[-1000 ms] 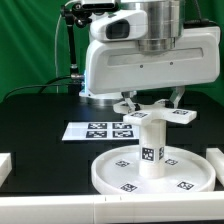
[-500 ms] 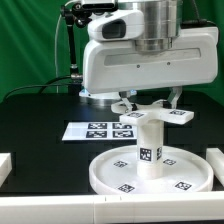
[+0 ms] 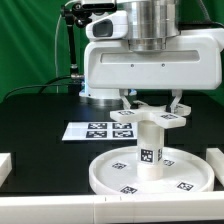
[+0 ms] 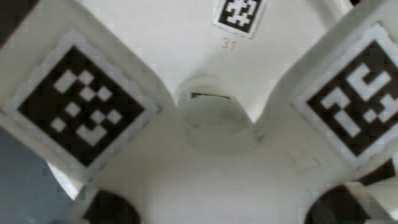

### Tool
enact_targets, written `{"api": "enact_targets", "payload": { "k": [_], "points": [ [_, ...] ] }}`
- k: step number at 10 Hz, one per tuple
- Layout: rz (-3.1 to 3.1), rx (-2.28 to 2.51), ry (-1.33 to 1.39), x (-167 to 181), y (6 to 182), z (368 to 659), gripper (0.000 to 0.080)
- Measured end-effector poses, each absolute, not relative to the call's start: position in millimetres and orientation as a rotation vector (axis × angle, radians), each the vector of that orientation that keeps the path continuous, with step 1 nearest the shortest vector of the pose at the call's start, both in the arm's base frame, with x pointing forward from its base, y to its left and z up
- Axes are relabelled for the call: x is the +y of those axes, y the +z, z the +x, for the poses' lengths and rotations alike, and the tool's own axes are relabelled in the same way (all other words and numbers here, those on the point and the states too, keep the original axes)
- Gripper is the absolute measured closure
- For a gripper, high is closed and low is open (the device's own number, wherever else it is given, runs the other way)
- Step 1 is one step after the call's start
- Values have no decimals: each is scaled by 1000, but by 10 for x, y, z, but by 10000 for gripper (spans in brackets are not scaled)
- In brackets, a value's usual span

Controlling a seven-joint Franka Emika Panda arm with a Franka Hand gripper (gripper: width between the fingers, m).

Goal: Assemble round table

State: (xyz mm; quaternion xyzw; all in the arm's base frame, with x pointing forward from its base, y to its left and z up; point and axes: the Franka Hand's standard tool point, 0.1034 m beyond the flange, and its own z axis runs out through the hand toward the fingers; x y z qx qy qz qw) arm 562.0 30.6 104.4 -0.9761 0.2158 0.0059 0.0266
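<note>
Disc (image 3: 100, 172): flat on the black table (image 3: 40, 120), nearest.
Leg (image 3: 150, 150): upright on the disc's hub.
Foot (image 3: 150, 118): level on top of the leg.
Gripper (image 3: 151, 104): fingers spread wide, clamped on the foot from both sides.
Marker board (image 3: 92, 130): flat behind, toward the exterior view's left.

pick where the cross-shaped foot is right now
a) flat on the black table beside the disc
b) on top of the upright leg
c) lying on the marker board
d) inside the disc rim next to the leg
b: the cross-shaped foot sits atop the leg, which stands upright at the middle of the round disc, just under the gripper.
</note>
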Motion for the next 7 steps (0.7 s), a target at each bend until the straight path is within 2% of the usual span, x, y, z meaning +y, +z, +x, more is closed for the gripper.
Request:
{"api": "enact_targets", "payload": {
  "k": [7],
  "points": [
    [-2566,1633,10,395,1035,5623,351]
  ]
}}
